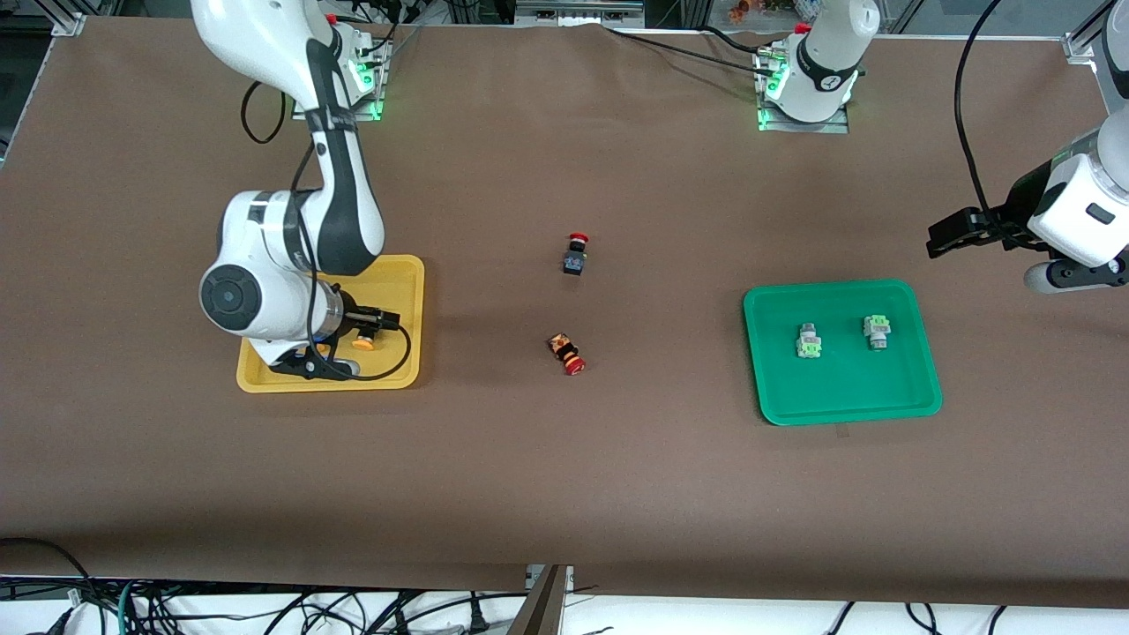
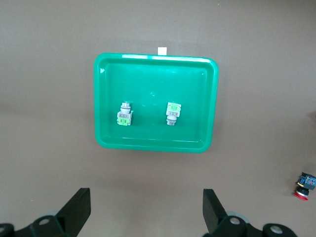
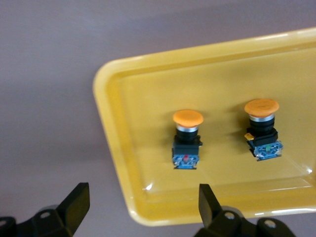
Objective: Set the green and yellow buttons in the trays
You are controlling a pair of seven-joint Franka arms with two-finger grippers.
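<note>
- I see my right gripper (image 3: 138,210) hanging low over the yellow tray (image 1: 401,273) at the right arm's end of the table.
- Its two black fingers (image 3: 74,205) stand wide apart, and nothing is between them.
- Two yellow buttons lie in the yellow tray, side by side and a little apart.
- One yellow button (image 3: 187,140) is close to the tray's short rim, and the other yellow button (image 3: 262,128) lies more toward the middle.
- Both have round orange-yellow caps on black and blue bodies.
- From the front, my right arm hides most of that tray, so I can only make out one orange cap (image 1: 362,342) there for sure.
- My left gripper (image 2: 146,215) waits up in the air at the left arm's end of the table, just beside the green tray (image 1: 917,388).
- Its fingers (image 2: 76,212) are also spread wide, and it holds nothing.
- Two green buttons lie in the green tray, near each other but not touching.
- One green button (image 1: 809,340) is a bit nearer to the front camera than the other green button (image 1: 876,329).
- Two red buttons lie on the brown table (image 1: 564,494) between the trays.
- One red button (image 1: 576,253) is farther from the front camera, and the other red button (image 1: 567,352) is nearer and tipped on its side.
</note>
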